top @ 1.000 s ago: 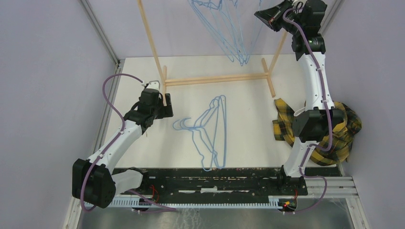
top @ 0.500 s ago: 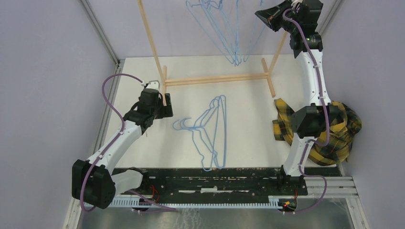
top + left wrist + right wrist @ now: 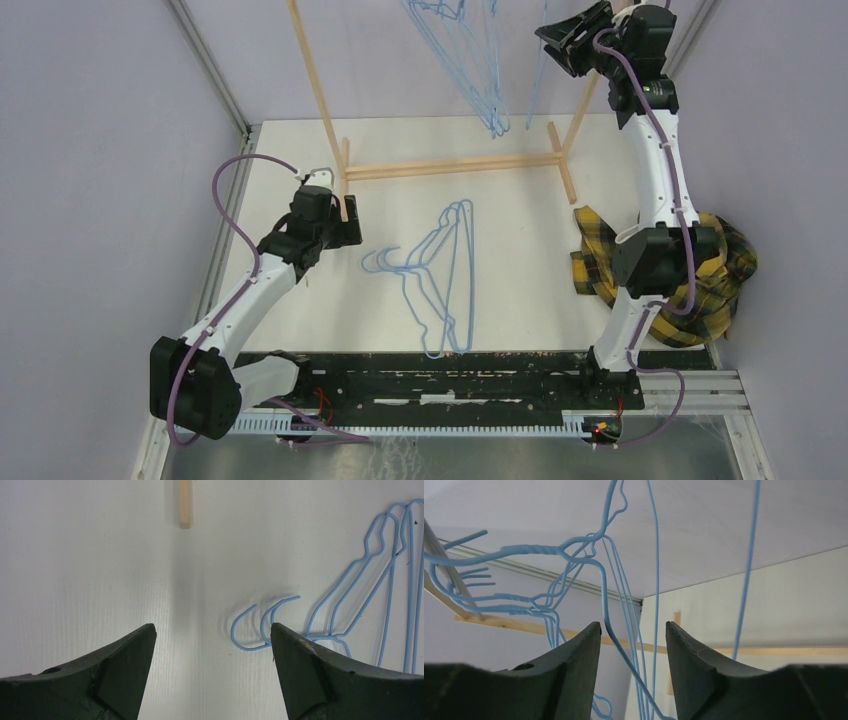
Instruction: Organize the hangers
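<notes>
A light wooden rack (image 3: pixel 450 167) stands on the white table (image 3: pixel 520 270) in the upper middle of the overhead frame, its slanted poles running out past the top edge. A yellow-black plaid cloth (image 3: pixel 596 240) lies bunched at middle right. A black rail (image 3: pixel 440 385) spans the bottom. In the left wrist view, a wooden foot end (image 3: pixel 185 502) shows at top centre.

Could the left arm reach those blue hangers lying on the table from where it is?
Probably yes. The left gripper hovers open over the table, right beside the hooks of the hangers, and nothing lies between them.
</notes>
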Controlling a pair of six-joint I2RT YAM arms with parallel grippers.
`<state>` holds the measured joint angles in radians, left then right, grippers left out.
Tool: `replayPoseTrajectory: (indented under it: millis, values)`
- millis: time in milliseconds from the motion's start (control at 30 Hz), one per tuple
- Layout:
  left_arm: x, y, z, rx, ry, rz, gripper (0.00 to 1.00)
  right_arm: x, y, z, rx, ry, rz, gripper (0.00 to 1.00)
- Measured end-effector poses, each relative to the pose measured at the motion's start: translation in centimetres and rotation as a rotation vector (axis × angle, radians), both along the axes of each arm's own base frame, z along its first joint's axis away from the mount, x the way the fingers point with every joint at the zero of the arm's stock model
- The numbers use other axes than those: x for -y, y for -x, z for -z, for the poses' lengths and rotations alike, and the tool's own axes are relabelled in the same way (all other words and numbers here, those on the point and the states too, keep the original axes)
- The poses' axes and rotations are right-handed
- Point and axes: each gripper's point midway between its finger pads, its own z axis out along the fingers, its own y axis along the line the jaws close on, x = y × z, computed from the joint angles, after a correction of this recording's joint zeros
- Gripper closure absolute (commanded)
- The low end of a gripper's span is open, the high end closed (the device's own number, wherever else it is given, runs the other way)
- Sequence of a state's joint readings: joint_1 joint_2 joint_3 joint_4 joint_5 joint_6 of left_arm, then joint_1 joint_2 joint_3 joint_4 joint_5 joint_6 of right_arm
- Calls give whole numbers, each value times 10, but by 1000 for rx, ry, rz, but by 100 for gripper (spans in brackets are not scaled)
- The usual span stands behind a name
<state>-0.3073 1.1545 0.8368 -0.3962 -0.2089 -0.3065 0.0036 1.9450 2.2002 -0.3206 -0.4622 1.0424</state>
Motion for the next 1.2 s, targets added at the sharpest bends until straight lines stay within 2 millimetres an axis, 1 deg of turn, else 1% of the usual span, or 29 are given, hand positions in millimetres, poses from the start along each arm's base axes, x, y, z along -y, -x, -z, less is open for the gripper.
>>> replayPoseTrajectory:
  millis: [100,200,333,433,500,567,633,700,767,833,867,900,967,1033,1100,1133,1200]
  values:
    - [0,0,-1,2,1,0,8,6,13,-1,6,57,25,27]
    - [0,0,-1,2,0,0,8,13,32,-9,26,120,60,22]
    - [0,0,-1,2,0,0,8,25,70,-36,106,220,117,19]
    - [0,0,-1,2,0,-1,8,34,100,-62,186,296,154,21]
    - [-1,0,-1,2,-1,-2,8,36,114,-75,232,342,165,27]
    - [-1,0,-1,3,-3,-4,8,34,127,-86,273,395,160,32]
    - [-2,0,-1,4,-6,-8,8,28,134,-92,304,439,141,37]
    - [-3,-1,-1,6,-8,-12,8,15,139,-93,326,474,105,40]
    - [-3,-1,-1,6,-10,-14,8,-2,144,-91,341,498,59,41]
    - [-4,-1,-1,7,-12,-16,8,-25,150,-89,357,518,-1,41]
    - [-4,-1,-1,7,-13,-17,9,-35,151,-89,368,523,-25,41]
    - [-4,-1,-1,8,-14,-18,9,-49,152,-91,382,524,-58,41]
    - [-4,-1,-1,8,-15,-20,8,-77,150,-96,424,518,-118,41]
    - [-4,-1,-1,8,-14,-19,9,-102,146,-96,452,511,-173,40]
    - [-4,-1,-1,8,-14,-19,9,-123,140,-91,466,506,-213,38]
    - [-4,-1,-1,8,-15,-20,9,-136,136,-86,472,505,-234,37]
    - [-4,-1,-1,8,-15,-20,9,-156,128,-77,480,509,-266,37]
